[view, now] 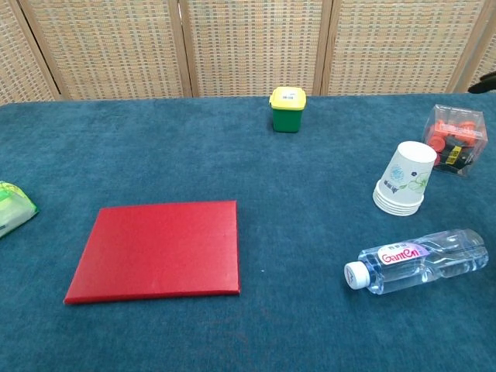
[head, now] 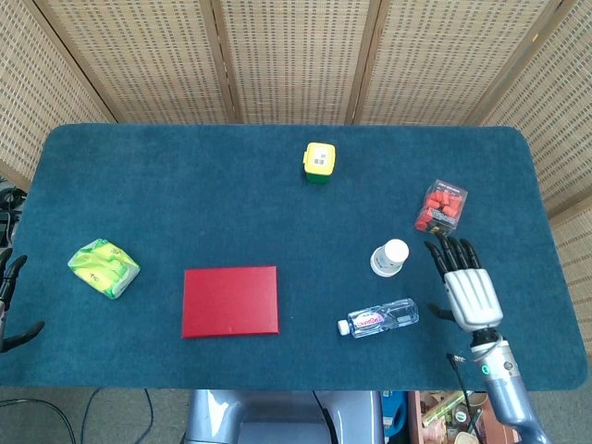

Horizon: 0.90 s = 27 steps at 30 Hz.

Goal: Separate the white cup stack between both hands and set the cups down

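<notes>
The white cup stack [head: 389,258] stands upside down on the blue table right of centre; in the chest view the cup stack [view: 403,180] shows a green leaf print and several nested rims. My right hand [head: 465,287] hovers just right of the stack, fingers spread and pointing away from me, holding nothing and not touching the cups. Only dark fingertips of my left hand [head: 11,301] show, at the far left over the table edge; they are apart and hold nothing.
A clear water bottle [head: 379,318] lies just in front of the stack. A clear box of red pieces [head: 440,207] sits behind and to the right of it. Further off are a yellow-lidded green tub [head: 318,163], a red book [head: 230,301] and a green packet [head: 103,267].
</notes>
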Motion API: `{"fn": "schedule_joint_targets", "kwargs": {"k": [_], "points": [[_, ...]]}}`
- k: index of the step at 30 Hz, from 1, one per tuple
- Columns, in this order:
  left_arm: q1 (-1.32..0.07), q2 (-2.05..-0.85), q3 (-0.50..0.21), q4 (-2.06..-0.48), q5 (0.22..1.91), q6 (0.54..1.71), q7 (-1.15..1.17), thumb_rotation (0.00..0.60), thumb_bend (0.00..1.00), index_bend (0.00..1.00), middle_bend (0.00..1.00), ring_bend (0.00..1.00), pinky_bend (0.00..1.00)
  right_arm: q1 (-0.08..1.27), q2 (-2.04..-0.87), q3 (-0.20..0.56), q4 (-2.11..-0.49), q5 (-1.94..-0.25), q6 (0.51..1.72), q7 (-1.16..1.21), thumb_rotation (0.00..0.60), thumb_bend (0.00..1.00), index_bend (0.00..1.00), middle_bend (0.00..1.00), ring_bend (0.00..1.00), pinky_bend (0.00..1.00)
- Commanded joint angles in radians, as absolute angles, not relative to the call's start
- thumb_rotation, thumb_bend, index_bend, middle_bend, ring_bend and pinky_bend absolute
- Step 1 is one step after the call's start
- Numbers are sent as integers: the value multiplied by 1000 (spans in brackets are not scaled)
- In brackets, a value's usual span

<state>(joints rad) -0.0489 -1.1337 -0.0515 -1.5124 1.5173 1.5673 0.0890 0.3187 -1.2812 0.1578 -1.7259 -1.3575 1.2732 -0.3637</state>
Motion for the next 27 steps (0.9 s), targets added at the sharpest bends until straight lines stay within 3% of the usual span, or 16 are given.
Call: {"fn": "schedule_joint_targets", "kwargs": {"k": [1, 8, 27], "points": [[-49, -1134, -53, -1510, 1515, 1566, 86, 600, 124, 0, 0, 0, 0, 390, -1291, 212, -1757, -1256, 1188, -455, 600, 84, 117, 0, 0, 119], [-56, -1137, -52, -1504, 1504, 1544, 78, 600, 124, 0, 0, 0, 0, 500, -1333, 267, -1743, -1058, 1075, -559, 600, 84, 129, 0, 0, 134], [-69, -1149, -52, -1489, 1494, 1518, 86, 600, 124, 0, 0, 0, 0, 651, -1395, 251, -1612, -821, 1000, -655, 600, 84, 196, 50, 0, 191]]}}
